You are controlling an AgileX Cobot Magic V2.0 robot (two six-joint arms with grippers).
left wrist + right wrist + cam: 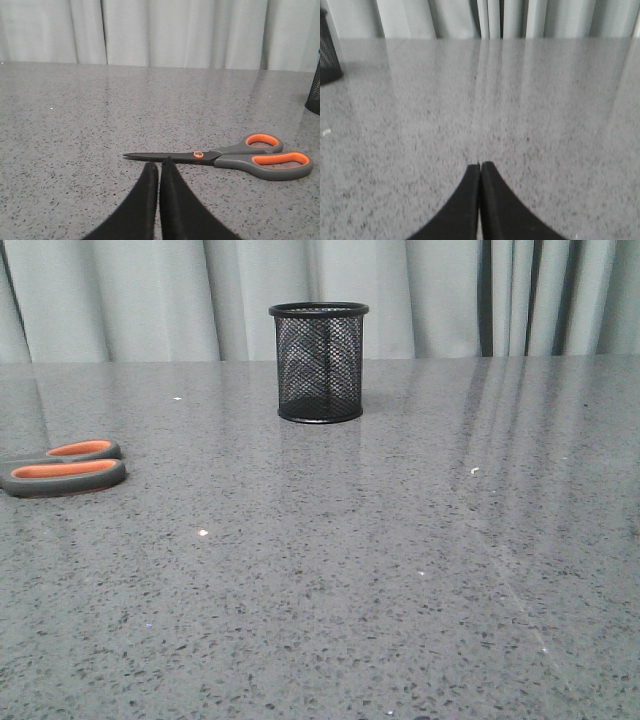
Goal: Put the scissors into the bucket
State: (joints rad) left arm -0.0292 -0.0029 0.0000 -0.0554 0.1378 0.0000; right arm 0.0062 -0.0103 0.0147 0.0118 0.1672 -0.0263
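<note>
The scissors [62,469] lie flat at the table's left edge in the front view; only their grey handles with orange lining show there. In the left wrist view the whole scissors [235,157] lie closed on the table, blades pointing across just beyond my left gripper [159,162], which is shut and empty. The black mesh bucket [319,362] stands upright at the far middle of the table; its edge shows in the left wrist view [314,90] and in the right wrist view [327,52]. My right gripper [480,164] is shut and empty over bare table.
The grey speckled table [350,570] carries small white specks [474,471]. A pale curtain [150,295] hangs behind the far edge. Neither arm shows in the front view.
</note>
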